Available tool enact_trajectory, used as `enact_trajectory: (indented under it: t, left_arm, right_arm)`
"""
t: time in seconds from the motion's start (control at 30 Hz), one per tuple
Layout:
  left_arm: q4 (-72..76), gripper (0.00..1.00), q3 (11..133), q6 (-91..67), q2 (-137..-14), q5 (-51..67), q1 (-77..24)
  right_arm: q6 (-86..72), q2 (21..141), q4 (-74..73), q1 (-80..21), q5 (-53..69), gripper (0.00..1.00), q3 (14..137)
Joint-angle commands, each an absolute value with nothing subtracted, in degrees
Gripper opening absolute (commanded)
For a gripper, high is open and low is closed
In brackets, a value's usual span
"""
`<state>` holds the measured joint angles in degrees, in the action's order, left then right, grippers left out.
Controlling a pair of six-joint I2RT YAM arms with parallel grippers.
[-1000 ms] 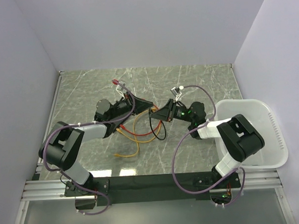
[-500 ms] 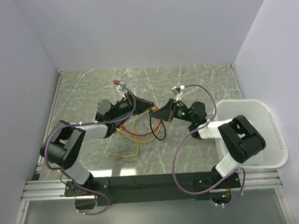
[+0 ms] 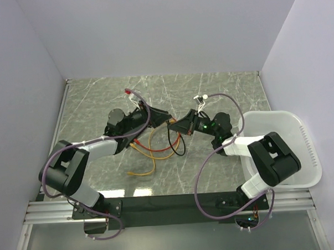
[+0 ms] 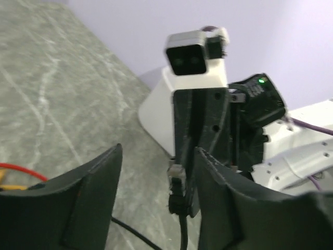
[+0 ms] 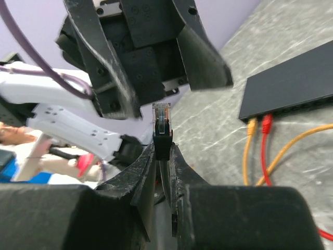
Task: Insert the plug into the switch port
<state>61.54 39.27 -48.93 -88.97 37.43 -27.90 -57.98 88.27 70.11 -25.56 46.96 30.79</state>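
Observation:
The plug, black with a clear tip, stands upright with my right gripper shut on its body. Its black cable loops down onto the table. My left gripper is open around the plug, with a gap on each side. In the right wrist view the left fingers hang spread just above the plug tip. The switch lies flat at the right, with an orange plug and a red plug in its near edge. In the top view both grippers meet mid-table, left and right, and the left arm mostly hides the switch.
A white bin stands at the right edge beside the right arm. Orange cable and red cable sprawl on the marble table in front of the grippers. A red-tipped connector sits on the left gripper's wrist camera.
My left gripper has opened and let go of the plug, which now stays in the right gripper alone. The right gripper closed tighter on it. The left arm shifted slightly.

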Motion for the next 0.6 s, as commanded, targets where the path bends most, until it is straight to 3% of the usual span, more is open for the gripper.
enact_trajectory:
  t: [0.0,0.13,0.3,0.57]
  left_arm:
    - [54.3,0.65,40.3,-43.6,-84.7,33.0,-25.8]
    - [48.9,0.67,41.3,-43.2,-84.5,28.7,-20.7]
    - [45.9,0.64,40.7,-44.9,-85.2,24.6,-12.8]
    - [46.8,0.61,39.7,-44.5,-88.3,24.0,-2.6]
  right_arm:
    - [-50.2,84.1,63.1,-25.8,43.9,0.00,33.0]
    - [-41.6,82.9,49.4,-28.3,38.8,0.00,36.2]
    - [-25.7,86.7,19.3,-37.6,19.5,0.00,51.0]
    - [-18.6,100.2,-0.8,-43.0,3.4,0.00,70.5]
